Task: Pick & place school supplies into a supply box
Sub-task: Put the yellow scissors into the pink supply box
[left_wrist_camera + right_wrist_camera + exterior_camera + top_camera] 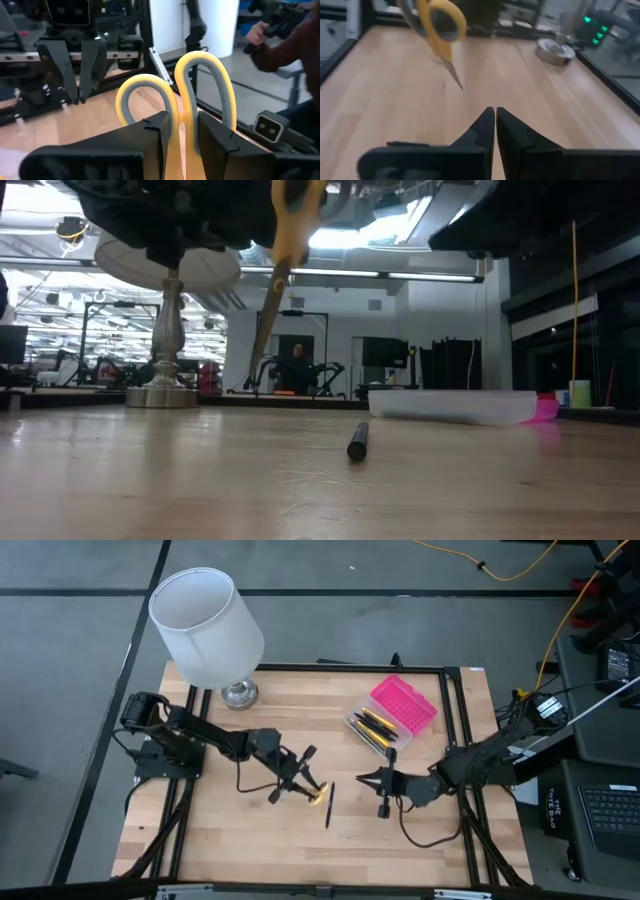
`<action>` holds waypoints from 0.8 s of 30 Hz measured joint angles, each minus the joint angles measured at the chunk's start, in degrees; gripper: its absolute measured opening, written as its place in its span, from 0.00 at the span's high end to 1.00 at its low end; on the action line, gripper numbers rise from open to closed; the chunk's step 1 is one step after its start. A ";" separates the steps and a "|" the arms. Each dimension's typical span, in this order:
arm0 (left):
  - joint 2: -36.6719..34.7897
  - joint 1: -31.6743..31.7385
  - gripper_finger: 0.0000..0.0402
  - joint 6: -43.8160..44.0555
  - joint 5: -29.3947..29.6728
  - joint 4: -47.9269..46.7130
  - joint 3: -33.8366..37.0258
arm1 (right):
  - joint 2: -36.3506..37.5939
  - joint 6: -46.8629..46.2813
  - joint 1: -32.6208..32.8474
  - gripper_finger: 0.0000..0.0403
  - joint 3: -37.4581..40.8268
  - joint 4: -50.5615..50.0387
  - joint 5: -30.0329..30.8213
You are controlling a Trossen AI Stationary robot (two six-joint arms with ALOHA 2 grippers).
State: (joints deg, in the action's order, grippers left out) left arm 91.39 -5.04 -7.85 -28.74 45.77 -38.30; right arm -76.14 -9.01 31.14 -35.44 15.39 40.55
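Above the surface (240, 840), the left tool (306, 787) pinches the scissors (318, 794) at the handles, which might slip loose; the right tool (368, 778) is closed, empty.

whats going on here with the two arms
The left gripper holds the yellow scissors up off the table mid-front, blades pointing down. The right gripper is shut and empty, close by and facing them. A black pen lies on the table between the two. The box sits open at the back right with a few pens already inside.
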 joint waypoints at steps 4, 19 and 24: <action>0.00 1.80 0.83 -1.56 -4.93 3.10 0.00 | 0.00 7.13 -2.46 0.94 0.00 4.42 -8.10; 0.02 8.62 0.83 -3.68 -13.28 6.81 -0.02 | 0.02 24.57 -10.74 0.94 -0.01 15.29 -11.20; 0.02 11.13 0.83 -3.22 -13.20 6.82 -0.02 | 0.02 28.02 -12.37 0.94 -0.02 15.23 -11.21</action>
State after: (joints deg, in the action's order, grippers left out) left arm 91.42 6.09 -11.07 -41.94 52.59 -38.33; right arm -76.12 19.01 18.78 -35.46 30.63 29.34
